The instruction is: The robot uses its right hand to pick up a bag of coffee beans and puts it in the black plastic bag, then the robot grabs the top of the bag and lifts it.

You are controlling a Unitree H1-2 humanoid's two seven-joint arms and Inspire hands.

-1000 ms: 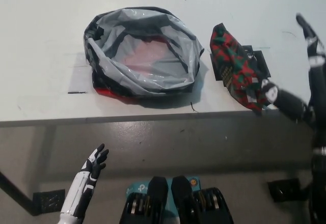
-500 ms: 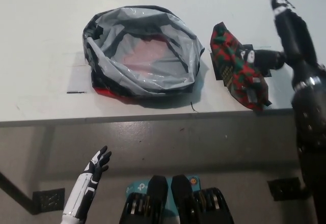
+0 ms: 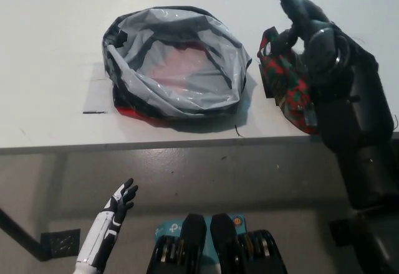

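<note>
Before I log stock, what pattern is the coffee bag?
The coffee bag shows a red and green blotchy pattern, in the head view.

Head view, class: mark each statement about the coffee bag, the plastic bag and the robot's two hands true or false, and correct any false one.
1. The coffee bean bag lies inside the black plastic bag. False: it lies on the table, to the right of the plastic bag in the picture.
2. The plastic bag's mouth is open. True.
3. The right hand is over the coffee bean bag. True.
4. The left hand rests on the table. False: it hangs below the table edge, fingers apart, holding nothing.
</note>
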